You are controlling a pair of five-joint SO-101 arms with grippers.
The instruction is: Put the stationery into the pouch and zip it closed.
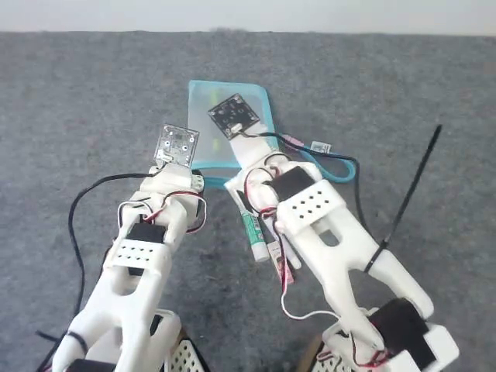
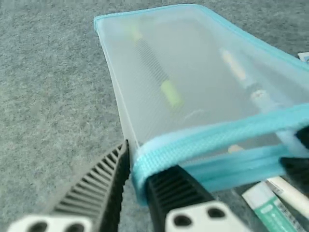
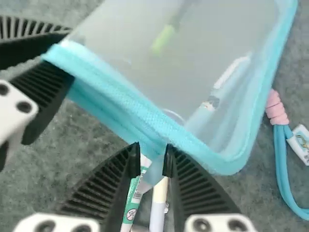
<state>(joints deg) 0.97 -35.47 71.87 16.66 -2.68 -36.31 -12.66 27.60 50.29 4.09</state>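
The translucent pouch [image 1: 211,101] with teal trim lies at the table's middle back, its near edge held up. Inside it are a green-and-yellow pen [image 2: 154,72] and a white-and-blue pen [image 2: 246,82]. My left gripper [image 2: 137,166] is shut on the pouch's near corner, on the teal zip edge [image 2: 217,137]. My right gripper [image 3: 151,152] holds the near end of the white-and-blue pen, close beside the left gripper [image 3: 29,63]. A green-and-white glue stick, a white pen and a small pink-and-white item lie outside on the table just below the pouch mouth, under the right arm.
A blue lanyard with a pink end [image 1: 329,159] trails from the pouch's right side. A black cable tie [image 1: 411,190] sticks out from the right arm. Grey carpet-like cloth [image 1: 77,101] covers the table, with free room left and right.
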